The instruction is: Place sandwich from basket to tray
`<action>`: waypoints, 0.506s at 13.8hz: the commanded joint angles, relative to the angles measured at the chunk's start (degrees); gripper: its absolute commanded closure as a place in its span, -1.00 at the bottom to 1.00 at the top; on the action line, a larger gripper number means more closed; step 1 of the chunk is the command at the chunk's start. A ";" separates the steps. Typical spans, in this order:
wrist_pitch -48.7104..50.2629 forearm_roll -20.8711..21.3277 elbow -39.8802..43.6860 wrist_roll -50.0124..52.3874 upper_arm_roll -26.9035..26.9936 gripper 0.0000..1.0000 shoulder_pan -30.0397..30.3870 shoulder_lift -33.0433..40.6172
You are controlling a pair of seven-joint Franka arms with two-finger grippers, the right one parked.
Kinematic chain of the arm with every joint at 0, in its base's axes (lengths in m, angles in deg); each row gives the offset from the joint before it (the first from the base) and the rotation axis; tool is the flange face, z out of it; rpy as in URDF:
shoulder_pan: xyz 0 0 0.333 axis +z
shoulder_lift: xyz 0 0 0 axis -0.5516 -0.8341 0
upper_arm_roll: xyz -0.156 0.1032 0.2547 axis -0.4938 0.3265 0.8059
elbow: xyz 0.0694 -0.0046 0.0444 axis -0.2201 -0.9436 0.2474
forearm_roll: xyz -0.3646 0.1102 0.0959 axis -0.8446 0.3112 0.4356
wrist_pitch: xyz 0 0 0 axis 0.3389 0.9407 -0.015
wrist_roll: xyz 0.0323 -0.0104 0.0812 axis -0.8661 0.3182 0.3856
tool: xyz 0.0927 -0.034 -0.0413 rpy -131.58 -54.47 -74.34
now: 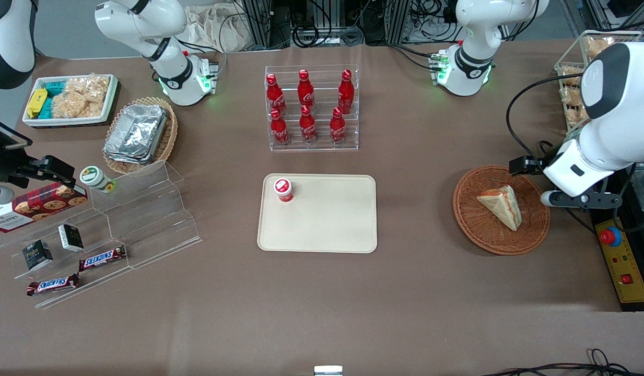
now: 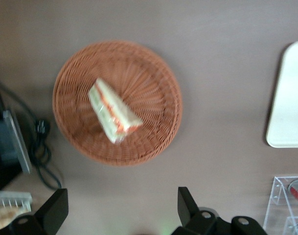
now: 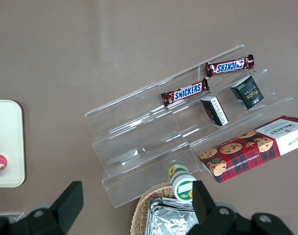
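My hand [image 2: 120,214] is hovering spread above the desk [image 1: 322,292] beside the basket [image 1: 470,219], the sandwich [image 1: 502,206] lying inside, the tray [image 1: 322,230] well apart.

Six red bottles [image 1: 307,107], acrylic rack [image 1: 312,108].

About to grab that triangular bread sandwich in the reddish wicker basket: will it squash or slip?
The sandwich looks soft, so a hard pinch probably squashes it. Its glossy wrap may slip. It lies flat in the basket, so is unlikely to roll. The open gripper hovers nearby.
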 commanded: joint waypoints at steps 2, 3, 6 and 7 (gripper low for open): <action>-3.62 2.40 -5.21 17.07 0.67 -1.00 0.05 0.02; -7.74 4.59 -8.89 17.86 0.76 -1.00 0.05 0.28; -22.59 5.84 -19.89 21.80 3.21 -1.00 0.05 1.61; -27.07 5.84 -22.70 23.39 3.40 -1.00 0.14 1.34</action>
